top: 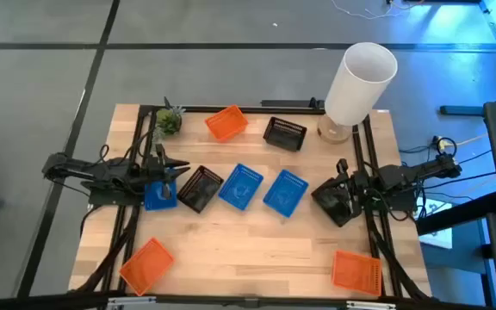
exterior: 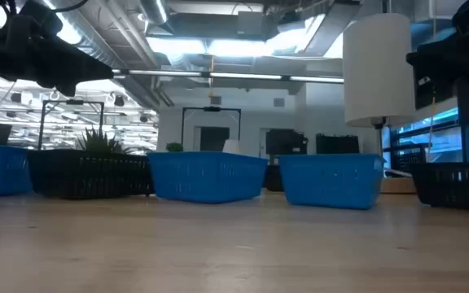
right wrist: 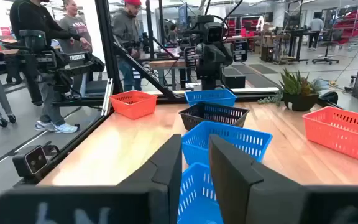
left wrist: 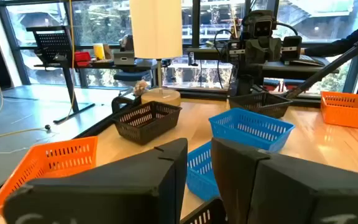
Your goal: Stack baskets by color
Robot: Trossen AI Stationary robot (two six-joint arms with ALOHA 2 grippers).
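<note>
Several baskets rest on their bases on the wooden table (top: 231, 250). Across the middle stand a blue basket (top: 158, 198), a black one (top: 200, 189) and two more blue ones (top: 241, 186) (top: 285, 192). Another black basket (top: 331, 205) sits at the right. At the far edge are an orange basket (top: 226, 123) and a black one (top: 284, 133). The near corners hold orange baskets (top: 147, 264) (top: 356, 270). My left gripper (top: 179, 172) (left wrist: 199, 152) hovers over the leftmost blue basket, its fingers slightly apart with nothing between them. My right gripper (top: 336, 183) (right wrist: 196, 146) hovers over the right black basket in the same state.
A tall white cylinder (top: 360, 82) stands at the far right corner on a round wooden base. A small green plant (top: 170, 120) sits at the far left corner. Bare wood lies along the near edge between the two orange baskets. People stand beyond the table (right wrist: 55, 37).
</note>
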